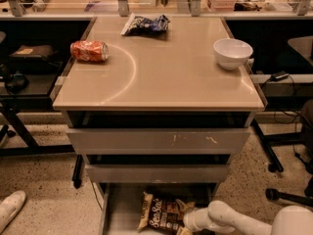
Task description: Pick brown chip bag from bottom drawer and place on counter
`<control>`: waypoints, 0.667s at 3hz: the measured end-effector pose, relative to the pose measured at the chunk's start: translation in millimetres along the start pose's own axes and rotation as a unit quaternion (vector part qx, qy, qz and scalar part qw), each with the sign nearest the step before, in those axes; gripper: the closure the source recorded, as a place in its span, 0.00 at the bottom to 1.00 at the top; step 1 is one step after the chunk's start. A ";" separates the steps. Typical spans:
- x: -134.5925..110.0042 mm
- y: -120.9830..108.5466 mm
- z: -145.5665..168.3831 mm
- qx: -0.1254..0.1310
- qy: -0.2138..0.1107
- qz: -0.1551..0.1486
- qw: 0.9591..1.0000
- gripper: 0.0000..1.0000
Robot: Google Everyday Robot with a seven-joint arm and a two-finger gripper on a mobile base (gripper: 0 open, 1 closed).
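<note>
The brown chip bag point(161, 212) lies flat in the open bottom drawer point(122, 214), white lettering facing up. My gripper point(187, 223) reaches in from the lower right on a white arm and sits at the bag's right edge, low in the drawer. Its tips are hidden against the bag. The beige counter point(161, 77) with its curved white line spans the cabinet top above.
On the counter lie an orange soda can point(89, 51) on its side at the left, a dark blue-and-white chip bag point(145, 25) at the back and a white bowl point(233, 52) at the right. Two upper drawers point(159, 141) overhang the bottom one. A chair base point(288, 195) stands right.
</note>
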State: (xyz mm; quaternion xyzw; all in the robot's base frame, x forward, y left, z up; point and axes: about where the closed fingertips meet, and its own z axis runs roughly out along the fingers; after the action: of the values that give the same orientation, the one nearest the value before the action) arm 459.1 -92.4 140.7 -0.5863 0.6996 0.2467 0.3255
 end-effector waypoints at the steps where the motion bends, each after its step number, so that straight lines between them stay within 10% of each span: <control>1: 0.5 0.2 0.7 0.001 0.000 0.000 1.000 0.00; 2: 0.5 0.2 0.8 0.001 0.000 0.000 1.000 0.20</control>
State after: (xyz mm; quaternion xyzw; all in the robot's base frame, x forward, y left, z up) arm 459.0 -92.1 139.8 -0.5859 0.7000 0.2464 0.3256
